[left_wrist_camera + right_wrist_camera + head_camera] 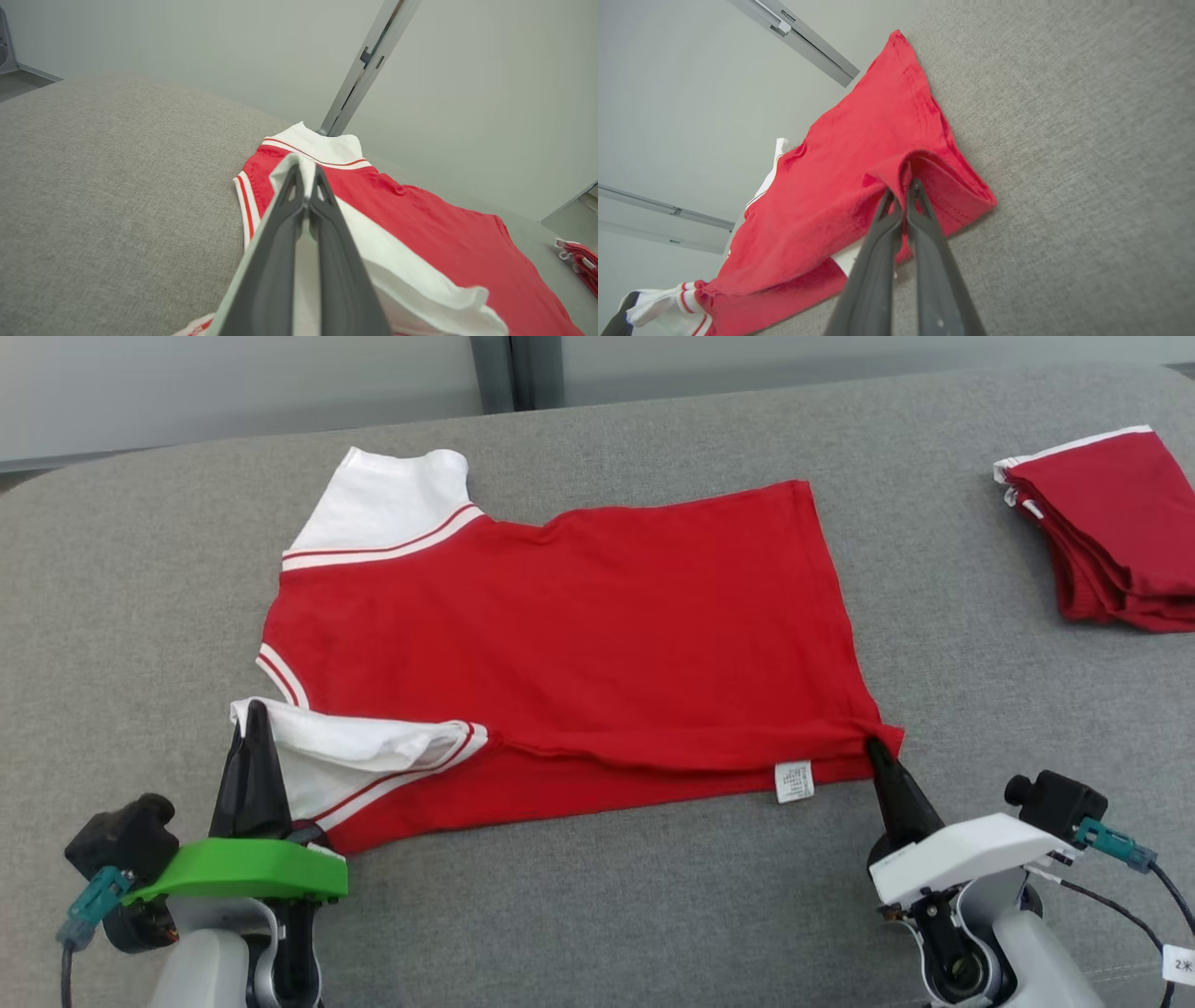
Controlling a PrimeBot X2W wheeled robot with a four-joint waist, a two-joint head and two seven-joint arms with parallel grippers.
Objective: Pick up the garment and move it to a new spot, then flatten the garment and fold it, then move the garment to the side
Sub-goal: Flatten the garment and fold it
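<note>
Garment (pixel 560 635): left jaws clamp its white sleeve (pixel 373 747), right jaws its hem corner (pixel 885 737).

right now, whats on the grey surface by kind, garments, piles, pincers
red and white shirt, spread out: 1
folded red pile, pieces inside unclear: 1
pincers: 2, left pincer shut on the white sleeve, right pincer shut on the red hem corner
total: 4

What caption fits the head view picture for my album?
Left tool pinches a white sleeve, right tool the hem of a red T-shirt.
</note>
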